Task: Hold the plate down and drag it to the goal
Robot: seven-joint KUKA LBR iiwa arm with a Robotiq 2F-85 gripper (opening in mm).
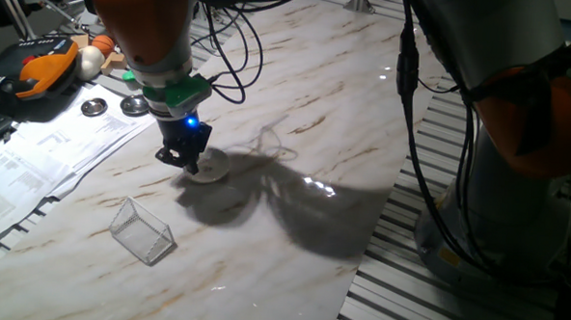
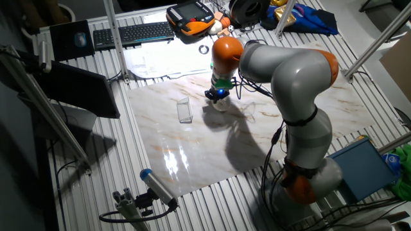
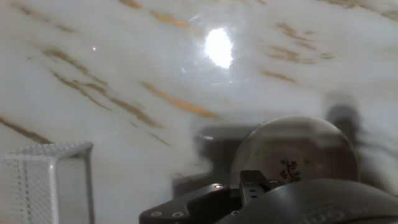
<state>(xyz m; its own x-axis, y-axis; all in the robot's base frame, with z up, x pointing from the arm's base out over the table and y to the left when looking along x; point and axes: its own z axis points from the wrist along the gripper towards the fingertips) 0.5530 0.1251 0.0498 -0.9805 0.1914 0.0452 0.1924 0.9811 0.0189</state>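
Looking along the fingers first, I cannot tell how the jaws stand: the hand view shows only the dark body of the gripper (image 3: 261,202) filling the bottom edge, and in both fixed views the fingertips are a small black mass with no gap I can read. What I can see is that the gripper (image 1: 181,158) sits low over the plate (image 1: 210,167), its tip at the disc's near-left edge and seemingly down on it, though I can't confirm contact. In the hand view the plate (image 3: 297,152) lies just ahead of the hand, round and pale, with a small red-and-green sprig mark near its middle.

The plate lies flat on the marble tabletop (image 1: 298,83), roughly in the middle of the slab. The goal (image 1: 142,231), a see-through box with pale edges, stands on the same slab nearer the front-left edge, apart from the plate; in the hand view its corner (image 3: 46,180) shows at the lower left.

From the other fixed view, the arm (image 2: 289,77) bends over the table with the gripper (image 2: 217,95) near the goal (image 2: 185,110).

Two shiny metal dishes (image 1: 95,106) lie on papers (image 1: 35,159) beyond the slab's left edge.
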